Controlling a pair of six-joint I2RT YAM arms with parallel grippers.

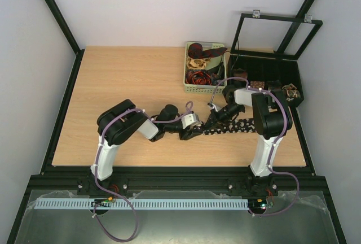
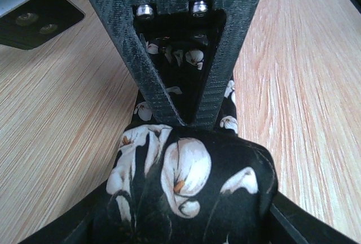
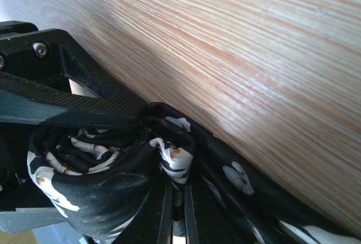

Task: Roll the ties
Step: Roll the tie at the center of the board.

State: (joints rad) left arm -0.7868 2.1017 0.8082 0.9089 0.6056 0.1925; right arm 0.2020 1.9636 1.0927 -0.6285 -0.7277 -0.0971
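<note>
A black tie with white flowers [image 1: 240, 125] lies on the wooden table, its flat tail running right. Its left end is wound into a thick roll [image 2: 192, 182]. My left gripper [image 1: 194, 129] holds that roll from the left, and the roll fills the space between its two fingers [image 2: 180, 224]. My right gripper [image 1: 216, 118] comes in from the right. Its thin fingers [image 3: 176, 204] are shut on fabric at the roll's right edge. One black right finger [image 2: 169, 40] stands just behind the roll in the left wrist view.
A pale green basket [image 1: 192, 83] holding several loose ties stands at the back centre. To its right is a black compartment box [image 1: 282, 74] with its lid [image 1: 276, 32] raised and small coils [image 1: 256, 84] inside. Both arms meet near the table's middle.
</note>
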